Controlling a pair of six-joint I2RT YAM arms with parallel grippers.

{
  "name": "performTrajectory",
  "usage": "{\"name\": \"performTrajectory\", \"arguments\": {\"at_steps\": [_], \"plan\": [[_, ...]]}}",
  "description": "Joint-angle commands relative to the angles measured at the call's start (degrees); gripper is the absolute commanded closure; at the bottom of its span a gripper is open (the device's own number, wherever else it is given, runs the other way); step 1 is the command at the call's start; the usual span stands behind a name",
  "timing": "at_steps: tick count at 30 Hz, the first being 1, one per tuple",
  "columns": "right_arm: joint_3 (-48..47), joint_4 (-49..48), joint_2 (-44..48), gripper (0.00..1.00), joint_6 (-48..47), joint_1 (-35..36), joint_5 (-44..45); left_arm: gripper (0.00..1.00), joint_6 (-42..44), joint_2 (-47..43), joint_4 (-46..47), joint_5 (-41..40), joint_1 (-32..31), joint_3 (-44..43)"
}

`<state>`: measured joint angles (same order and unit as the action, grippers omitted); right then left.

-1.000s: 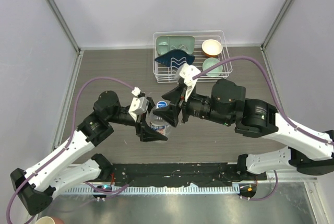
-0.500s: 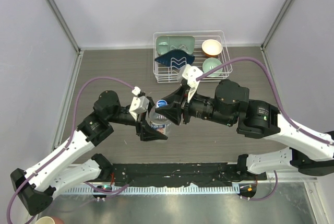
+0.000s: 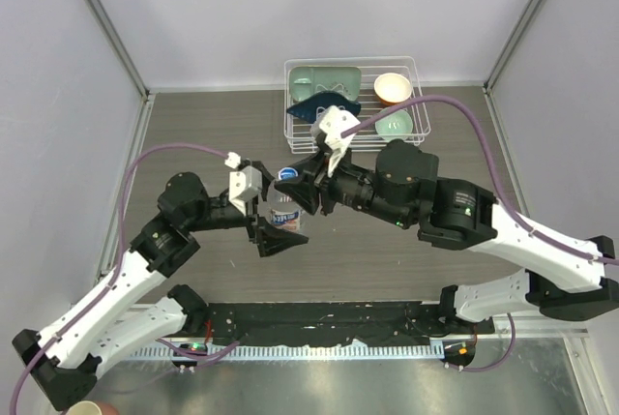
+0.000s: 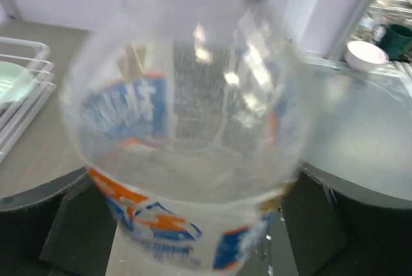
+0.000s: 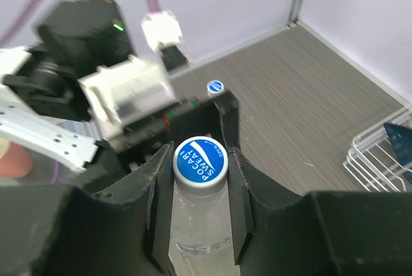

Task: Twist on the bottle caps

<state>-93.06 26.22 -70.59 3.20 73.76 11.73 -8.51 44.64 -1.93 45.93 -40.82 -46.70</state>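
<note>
Since a second ago the right gripper has swung leftward and clamped onto the blue-topped bottle cap, which sits on the labelled bottle, upright near the middle of the table. Judged light, thin-walled, crushable and slick (apparently empty): hold at the label band, turn by the stiff cap rim. The left gripper straddles the body wide; contact cannot be told. A second cap lies just beyond.
</note>
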Motion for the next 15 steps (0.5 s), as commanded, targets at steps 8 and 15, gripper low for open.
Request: {"name": "performTrajectory", "arguments": {"at_steps": [8,15], "plan": [[0.6,-6.3,-7.4,0.99,-6.5,-4.0,7.3,0.00,4.6,-14.6,-10.0,-20.5,5.0,-0.5],[9.1,-25.2,-14.0,0.99,-6.3,-11.5,5.1,0.00,11.9,-20.6,-20.7,-32.5,7.2,-6.5]]}}
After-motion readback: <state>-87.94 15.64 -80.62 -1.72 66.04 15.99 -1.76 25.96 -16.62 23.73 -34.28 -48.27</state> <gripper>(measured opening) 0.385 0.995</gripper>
